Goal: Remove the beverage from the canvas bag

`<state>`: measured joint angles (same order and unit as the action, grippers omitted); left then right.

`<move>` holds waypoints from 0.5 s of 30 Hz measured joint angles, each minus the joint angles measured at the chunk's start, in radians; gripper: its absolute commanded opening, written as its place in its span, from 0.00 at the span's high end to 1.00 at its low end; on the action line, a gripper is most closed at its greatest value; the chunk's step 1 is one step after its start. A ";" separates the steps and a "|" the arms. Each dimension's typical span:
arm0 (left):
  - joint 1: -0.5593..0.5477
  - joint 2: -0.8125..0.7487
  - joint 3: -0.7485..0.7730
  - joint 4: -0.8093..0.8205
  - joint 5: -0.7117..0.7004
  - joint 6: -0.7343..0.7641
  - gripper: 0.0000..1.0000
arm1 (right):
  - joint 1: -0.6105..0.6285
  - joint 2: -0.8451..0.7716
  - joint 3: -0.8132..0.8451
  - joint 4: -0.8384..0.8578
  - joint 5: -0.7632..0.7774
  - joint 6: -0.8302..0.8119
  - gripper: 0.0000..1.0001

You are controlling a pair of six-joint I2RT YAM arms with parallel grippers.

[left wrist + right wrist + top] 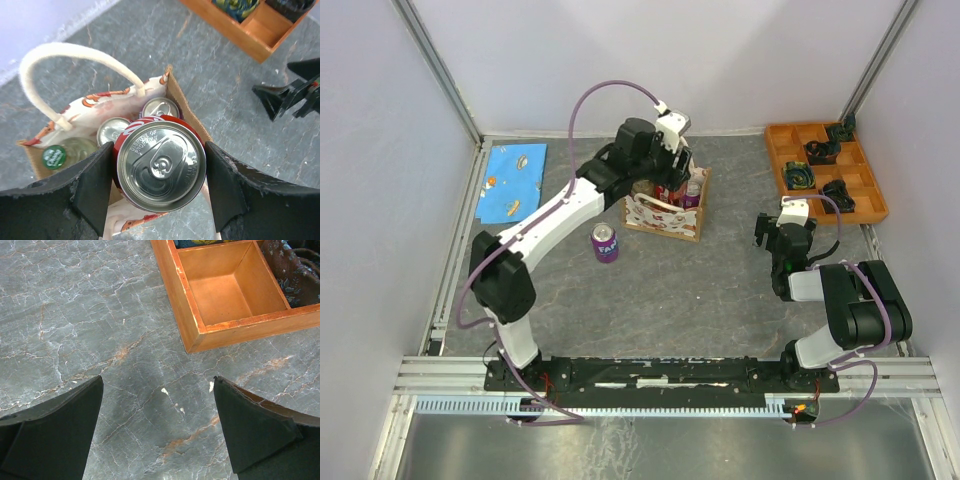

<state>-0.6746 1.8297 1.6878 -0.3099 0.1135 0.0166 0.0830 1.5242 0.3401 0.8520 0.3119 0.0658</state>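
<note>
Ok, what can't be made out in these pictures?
- Left wrist view: red can shows only its top; the left hand covers its sides and label.
- Top view: left arm hides part of the canvas bag opening.
- Top view: purple can lettering too small.
- Right wrist view: orange tray cut off by the edge.

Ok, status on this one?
Left gripper shut on red can, at mouth of canvas bag. Right gripper open, idle over table. Handle arches beside, nothing blocking lift.

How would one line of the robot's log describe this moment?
left gripper: shut on red can, over canvas bag | purple can: on table beside bag | right gripper: open, over table
</note>
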 measured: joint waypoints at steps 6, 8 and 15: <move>0.000 -0.112 -0.003 0.002 -0.019 0.026 0.97 | 0.000 0.000 0.000 0.000 0.000 0.000 0.01; 0.000 -0.162 -0.019 0.007 -0.035 0.034 0.97 | 0.000 0.000 0.000 0.000 0.000 0.000 0.01; 0.000 -0.360 -0.076 0.003 -0.097 0.041 0.97 | 0.000 0.000 0.000 0.000 0.000 0.000 0.01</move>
<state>-0.6746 1.4693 1.6115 -0.3069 0.0162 0.0574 0.0830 1.5242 0.3401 0.8520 0.3119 0.0658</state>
